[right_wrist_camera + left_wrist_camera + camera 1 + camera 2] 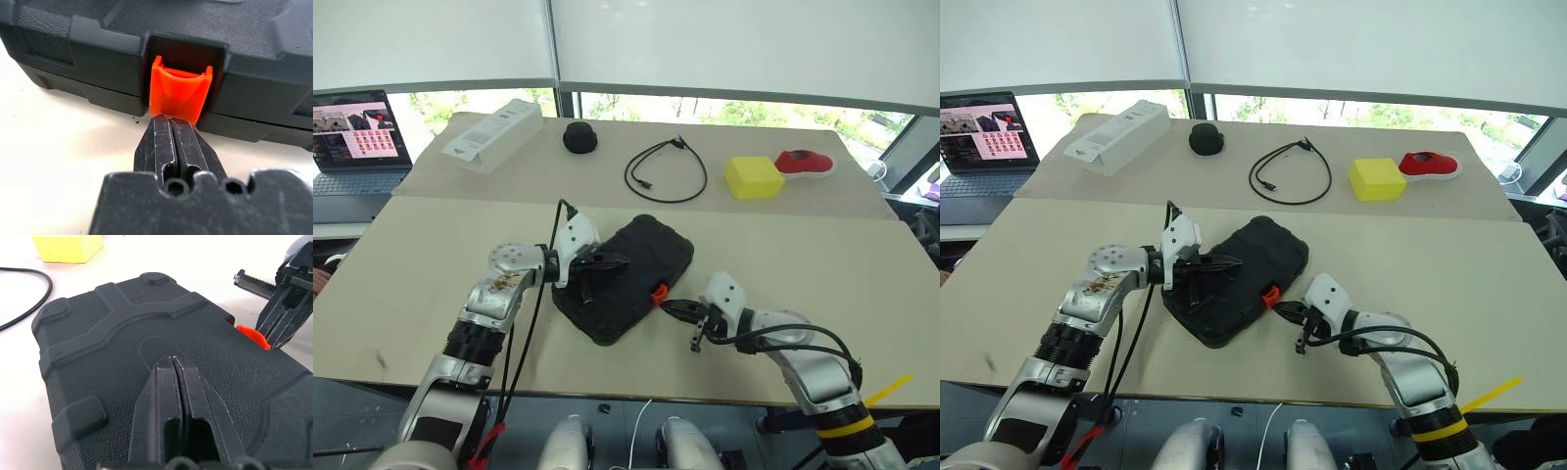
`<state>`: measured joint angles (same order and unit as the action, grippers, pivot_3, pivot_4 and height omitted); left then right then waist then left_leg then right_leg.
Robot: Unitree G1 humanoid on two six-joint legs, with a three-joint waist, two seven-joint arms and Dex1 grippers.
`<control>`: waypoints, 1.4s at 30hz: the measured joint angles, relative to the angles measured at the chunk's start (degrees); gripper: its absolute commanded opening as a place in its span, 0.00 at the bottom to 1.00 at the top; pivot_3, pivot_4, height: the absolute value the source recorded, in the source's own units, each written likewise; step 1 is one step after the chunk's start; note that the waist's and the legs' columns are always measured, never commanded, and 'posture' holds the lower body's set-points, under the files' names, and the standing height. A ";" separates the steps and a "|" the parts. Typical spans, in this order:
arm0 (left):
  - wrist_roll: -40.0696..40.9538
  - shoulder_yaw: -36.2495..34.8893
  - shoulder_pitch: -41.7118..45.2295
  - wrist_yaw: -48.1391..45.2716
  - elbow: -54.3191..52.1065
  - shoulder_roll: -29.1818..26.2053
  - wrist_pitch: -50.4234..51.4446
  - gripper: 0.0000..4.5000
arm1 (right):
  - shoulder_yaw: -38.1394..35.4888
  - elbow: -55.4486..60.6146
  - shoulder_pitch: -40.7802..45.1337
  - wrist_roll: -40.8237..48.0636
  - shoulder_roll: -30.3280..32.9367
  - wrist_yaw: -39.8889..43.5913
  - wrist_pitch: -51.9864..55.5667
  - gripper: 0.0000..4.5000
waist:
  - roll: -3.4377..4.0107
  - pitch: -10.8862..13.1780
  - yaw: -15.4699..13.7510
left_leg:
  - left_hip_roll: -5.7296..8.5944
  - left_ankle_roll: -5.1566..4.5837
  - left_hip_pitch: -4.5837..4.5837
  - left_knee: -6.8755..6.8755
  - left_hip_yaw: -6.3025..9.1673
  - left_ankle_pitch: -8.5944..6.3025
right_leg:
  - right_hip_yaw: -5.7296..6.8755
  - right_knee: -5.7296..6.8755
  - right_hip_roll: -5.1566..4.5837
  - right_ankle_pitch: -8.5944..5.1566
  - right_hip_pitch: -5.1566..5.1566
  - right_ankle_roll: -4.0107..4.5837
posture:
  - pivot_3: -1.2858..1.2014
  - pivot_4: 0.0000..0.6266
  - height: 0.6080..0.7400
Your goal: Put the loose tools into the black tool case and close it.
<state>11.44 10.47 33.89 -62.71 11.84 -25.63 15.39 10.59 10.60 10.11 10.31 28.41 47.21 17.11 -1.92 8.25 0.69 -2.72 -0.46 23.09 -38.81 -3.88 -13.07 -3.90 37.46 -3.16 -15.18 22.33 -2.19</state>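
The right claw [172,128], fingers pressed together and empty, touches the orange latch [178,94]; the left claw [174,363], likewise closed, presses the lid of the black tool case [625,274] mid-surface. A glancing push could slide the case, leaving it unlatched.

One black textured plastic clamshell case [626,274], closed, with one orange latch [658,292]. One white oblong carton [494,135]. One round black object [579,136]. One looped black cable [664,171]. One yellow block [754,177]. One red shoe-shaped item [806,162]. One open laptop [357,142].
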 measured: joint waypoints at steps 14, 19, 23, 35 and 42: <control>-0.56 0.51 -0.74 -1.05 -1.77 -1.33 3.44 0.02 | 0.75 -2.59 2.68 -0.13 -2.55 0.12 1.66 0.01 | 0.09 -0.05 0.47 | -0.05 0.00 -0.08 0.05 0.01 0.00 | -0.01 0.03 0.04 -0.02 0.01 0.04 | 0.52 0.24 1.00; -0.38 0.07 -1.88 -0.90 -2.26 -1.19 2.80 0.07 | 1.17 -3.47 3.15 -0.15 -3.30 0.24 2.12 0.00 | 0.27 -0.16 0.70 | -0.07 0.00 -0.18 0.10 0.00 0.00 | -0.05 0.03 0.05 -0.05 -0.03 0.07 | 0.52 0.24 1.00; 3.33 -3.66 -5.95 -0.73 -4.79 -0.66 0.39 0.34 | -0.40 -3.22 3.06 1.64 -2.65 1.46 2.07 0.20 | 0.32 -0.19 1.21 | -0.09 0.00 -0.13 0.22 0.09 0.00 | -0.10 0.02 0.05 -0.07 0.07 0.11 | 0.52 0.24 1.00; 9.15 -26.25 -33.54 -1.47 -12.14 -14.92 -12.64 1.00 | -15.83 -9.39 -3.50 9.18 11.09 20.11 -21.11 0.98 | 0.22 -0.02 1.51 | -0.12 0.01 -0.16 0.95 0.15 -0.01 | -0.07 -0.58 -0.17 -0.10 0.10 0.14 | 0.52 0.24 1.00; 6.54 -34.33 -43.67 7.03 -11.16 -13.87 -19.37 1.00 | -18.64 -26.63 2.72 8.97 12.99 23.47 -28.13 0.98 | -0.29 0.32 0.63 | -0.13 0.01 -0.15 0.95 0.08 -0.01 | -0.04 -0.69 -0.36 -0.07 0.12 0.13 | 0.52 0.24 1.00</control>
<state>17.98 -23.87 -9.79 -55.68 0.68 -39.50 -3.98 -8.04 -16.04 12.83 19.28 41.40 70.68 -11.02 -2.21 8.57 1.33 -2.85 -0.45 22.94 -37.86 -3.80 -13.08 -3.94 36.78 -3.52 -15.25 22.44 -2.07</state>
